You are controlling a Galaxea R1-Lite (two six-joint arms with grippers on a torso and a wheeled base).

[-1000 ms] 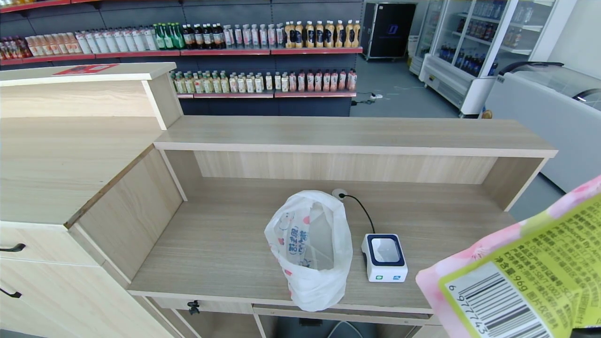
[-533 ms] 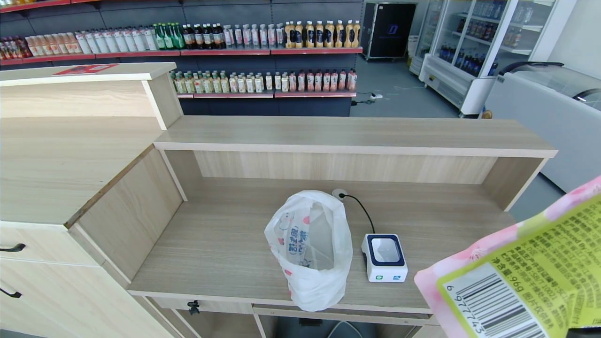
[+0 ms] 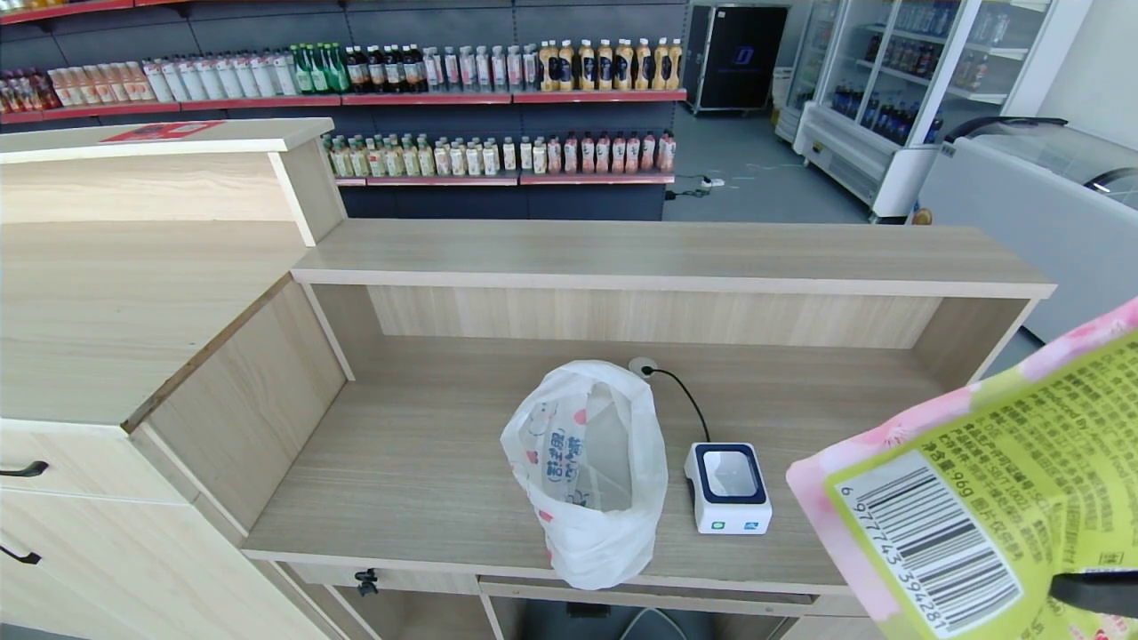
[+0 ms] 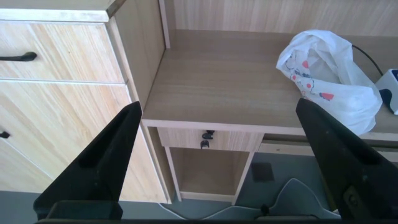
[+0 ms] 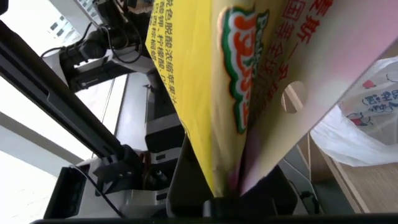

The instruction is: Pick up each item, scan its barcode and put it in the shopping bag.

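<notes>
While my right jaws clamp the pink-and-green plastic snack packet (image 3: 987,498) aloft, right of the white barcode scanner (image 3: 727,487), scanning looks pending; bagging into the white plastic shopping bag (image 3: 587,471) on the wooden worktop (image 3: 400,480) remains. My left jaws hang open, empty.

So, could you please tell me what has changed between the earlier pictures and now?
The snack packet, held by the right gripper, has moved upward in the head view, so its whole barcode now shows instead of being cut off at the bottom edge. It is still off to the right of the scanner, not over it. The shopping bag and scanner stayed put on the counter.
</notes>
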